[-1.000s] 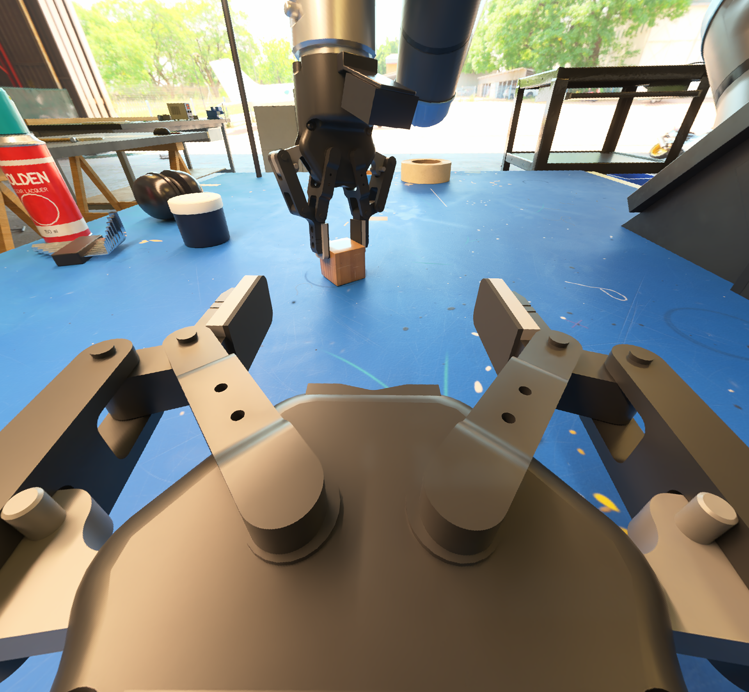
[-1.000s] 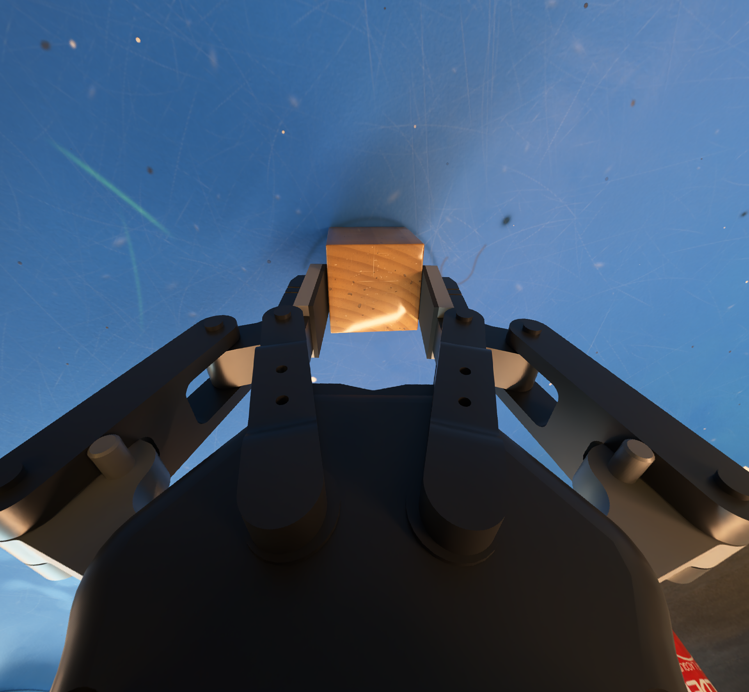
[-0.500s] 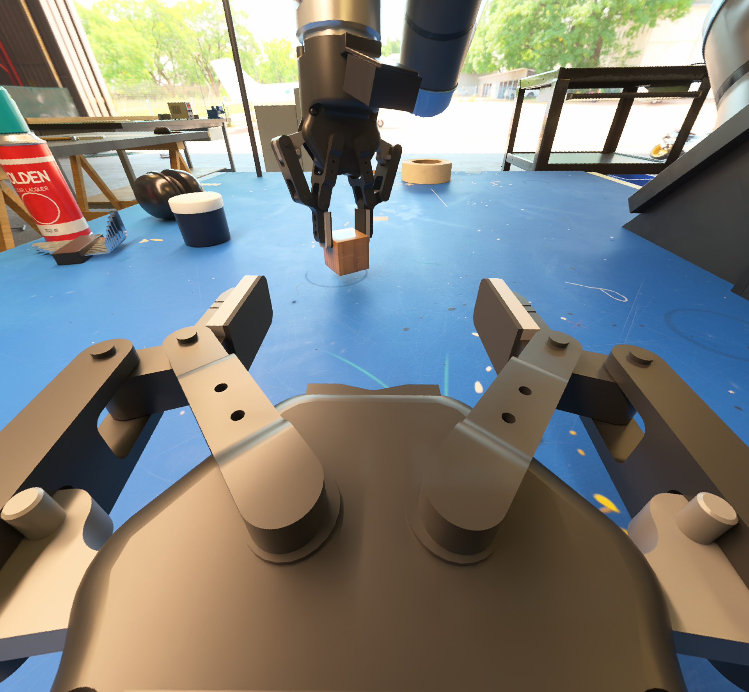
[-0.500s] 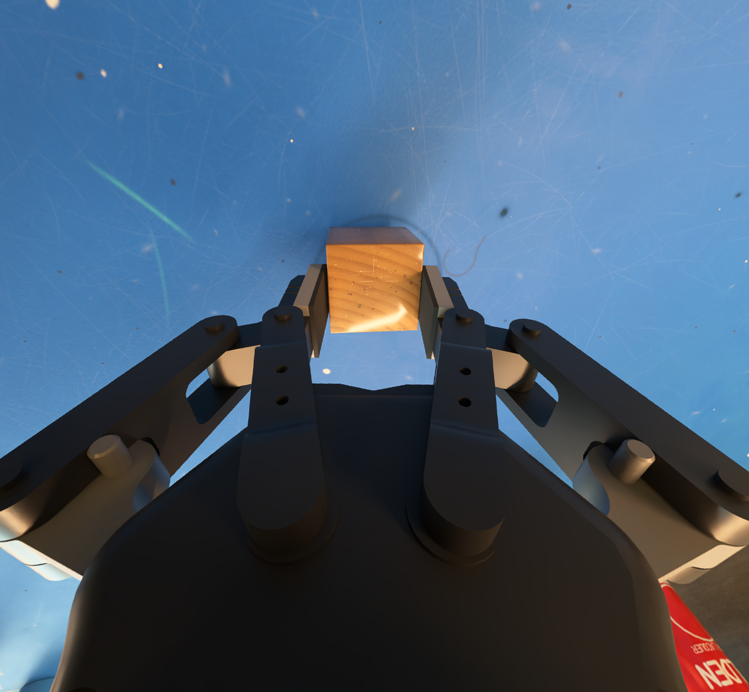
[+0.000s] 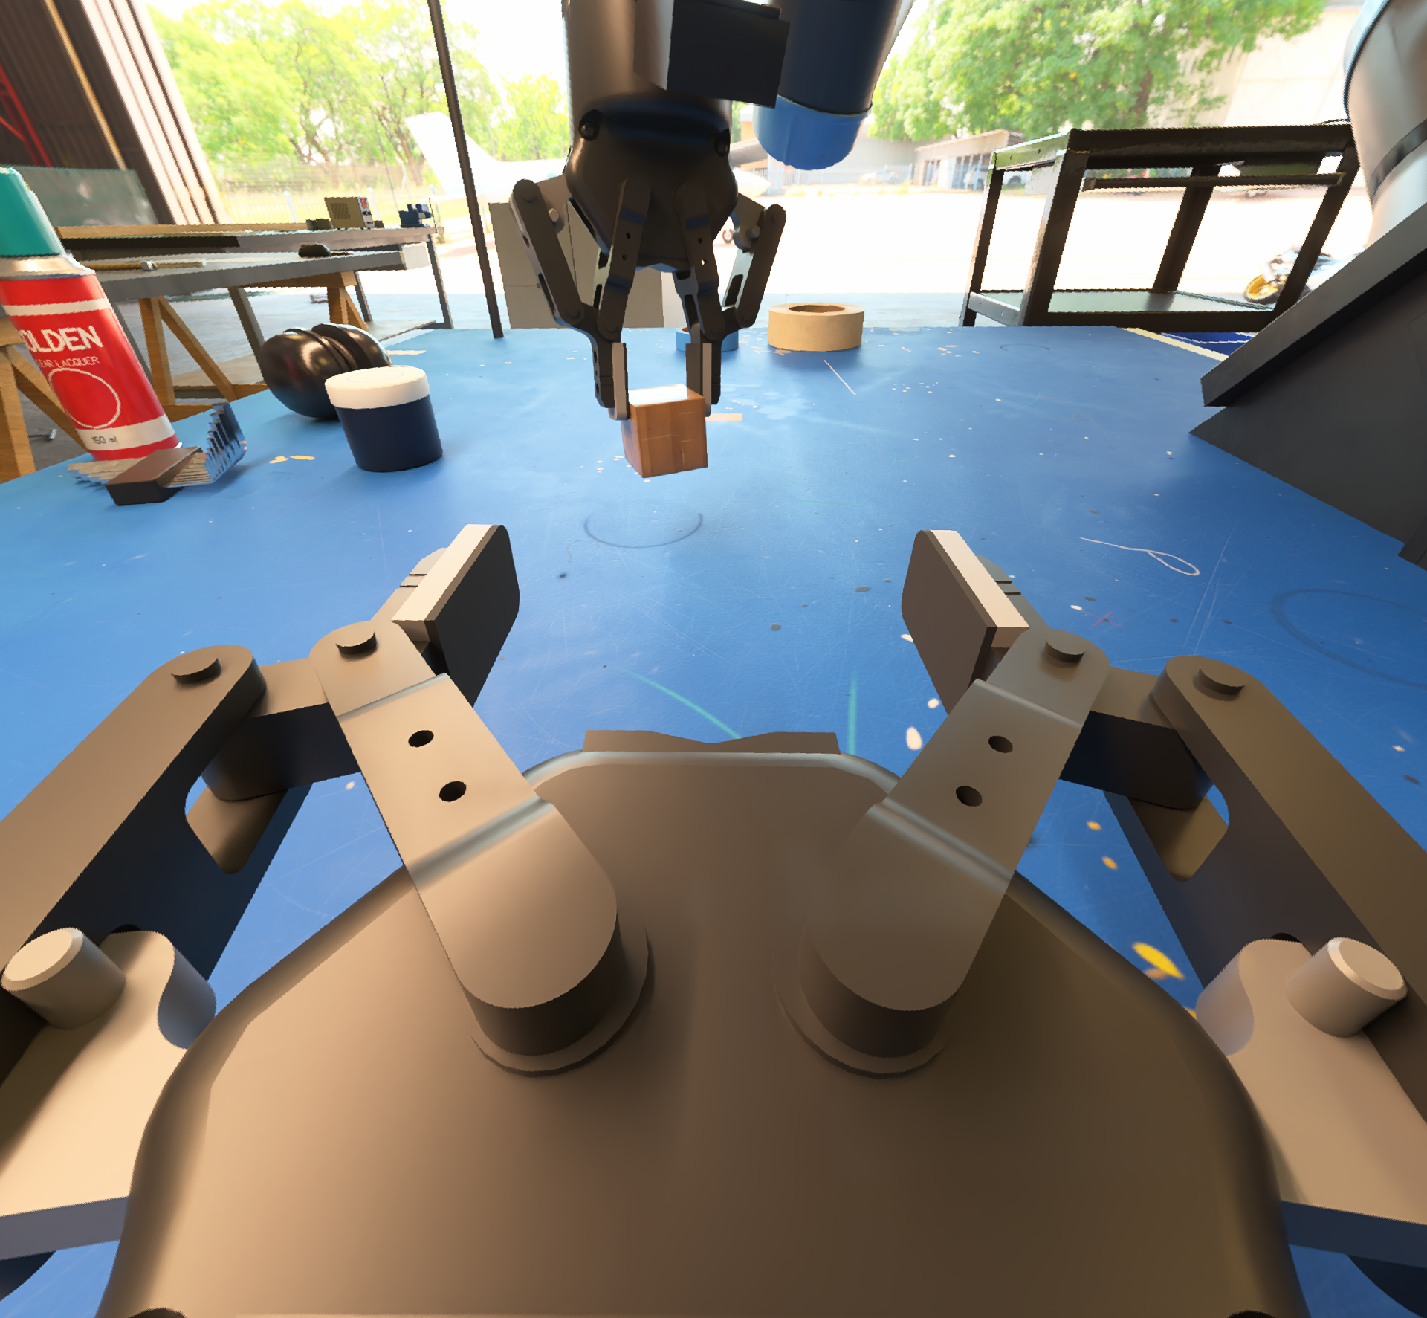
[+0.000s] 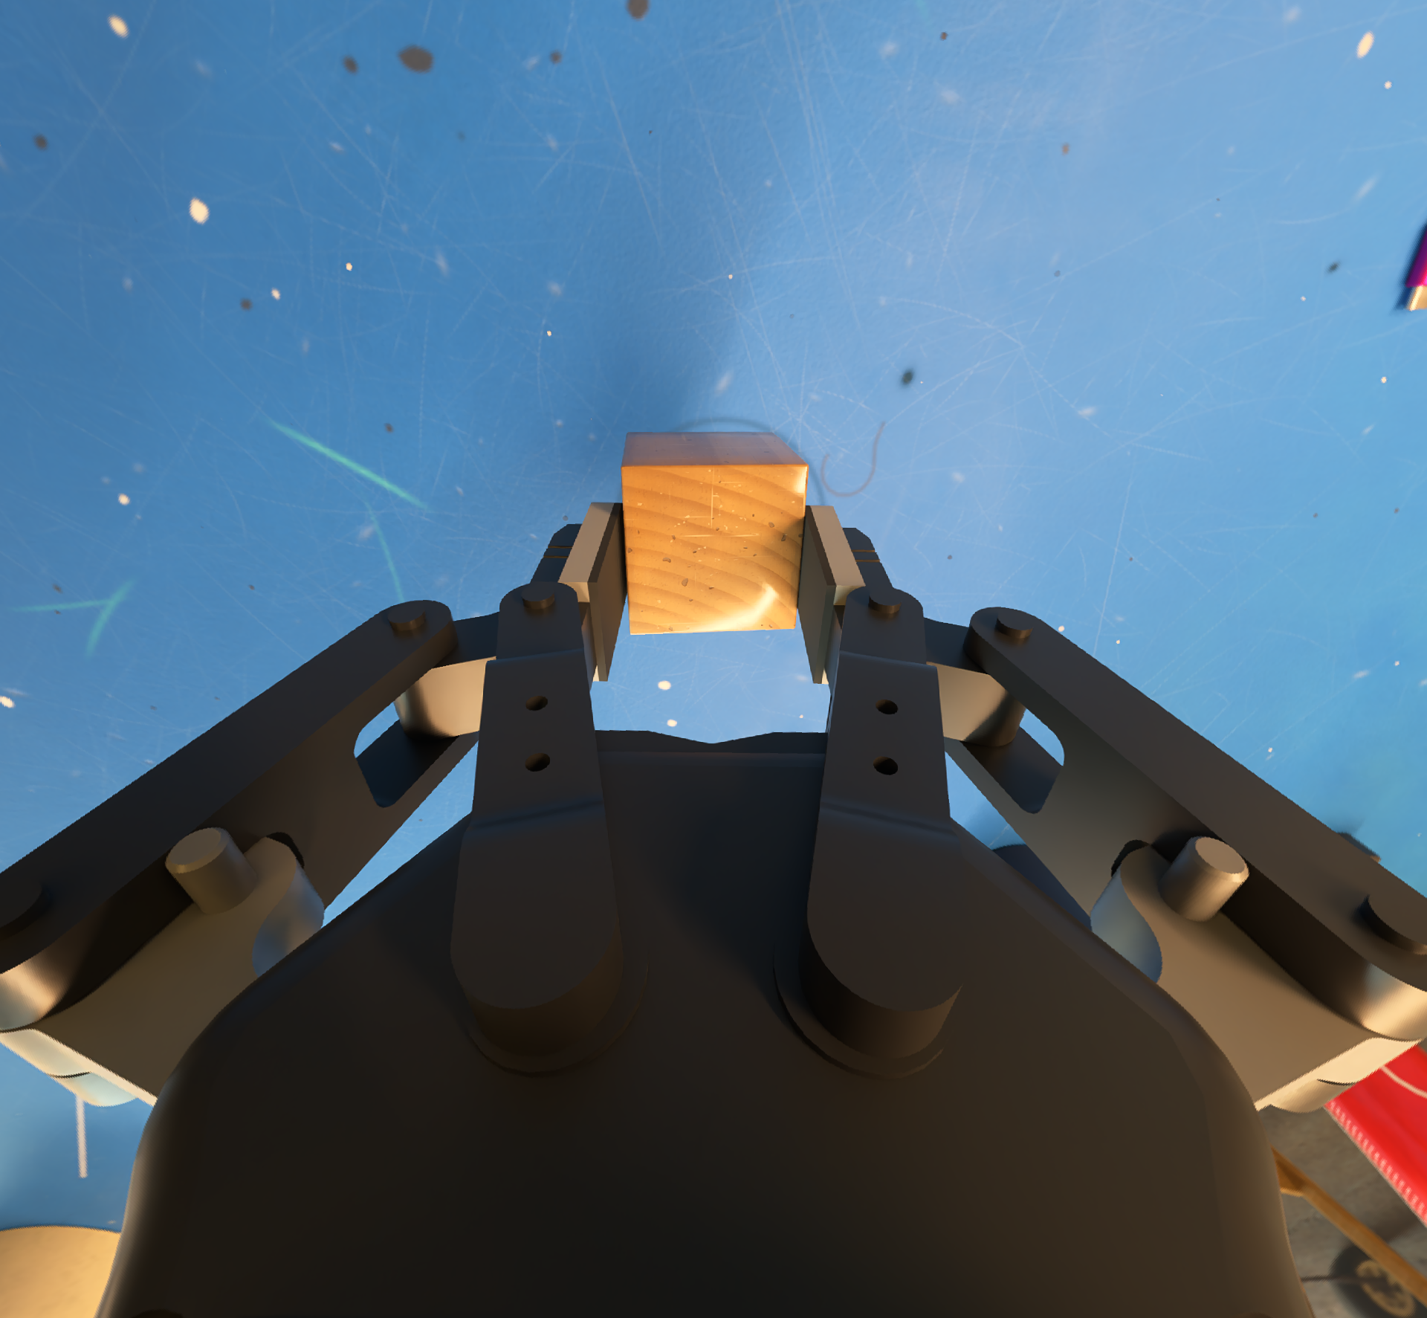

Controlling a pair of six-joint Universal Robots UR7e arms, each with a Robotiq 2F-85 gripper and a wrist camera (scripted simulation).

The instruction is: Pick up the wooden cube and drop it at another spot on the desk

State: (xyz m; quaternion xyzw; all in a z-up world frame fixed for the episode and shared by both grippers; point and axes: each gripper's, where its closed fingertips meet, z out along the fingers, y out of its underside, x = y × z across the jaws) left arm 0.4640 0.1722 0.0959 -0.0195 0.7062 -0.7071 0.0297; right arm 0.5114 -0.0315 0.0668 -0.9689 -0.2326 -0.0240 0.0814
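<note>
A: Item one, the wooden cube (image 6: 712,547). We log it clamped between the two pads of the right gripper (image 6: 712,570), one pad flat against each side face. In the left wrist view the same cube (image 5: 664,435) hangs clear of the blue table (image 5: 849,508), above a faint ring mark, with open air beneath it.

B: Agreed. Right gripper (image 5: 660,385), seen from the left wrist view: pointing straight down, jaws closed on the cube's upper half. Item two, the left gripper (image 5: 710,586): we record its jaws spread wide apart and holding nothing, low over the near part of the table.

A: Item three, other goods on the table, left side. One dark jar with a white lid (image 5: 384,418), upright. Behind it and touching or nearly so, a glossy black rounded object (image 5: 309,362); we cannot tell its kind. Further left, a red spray can with a teal cap (image 5: 69,354), tilted, and at its foot a small finned metal block (image 5: 177,458).

B: Item four, far edge: a tan tape roll (image 5: 815,325), lying flat, well apart from the cube. A dark slanted panel (image 5: 1328,431) at the right margin.

A: In the right wrist view, we add a purple object (image 6: 1417,277) cut off by the right edge; kind unknown.
</note>
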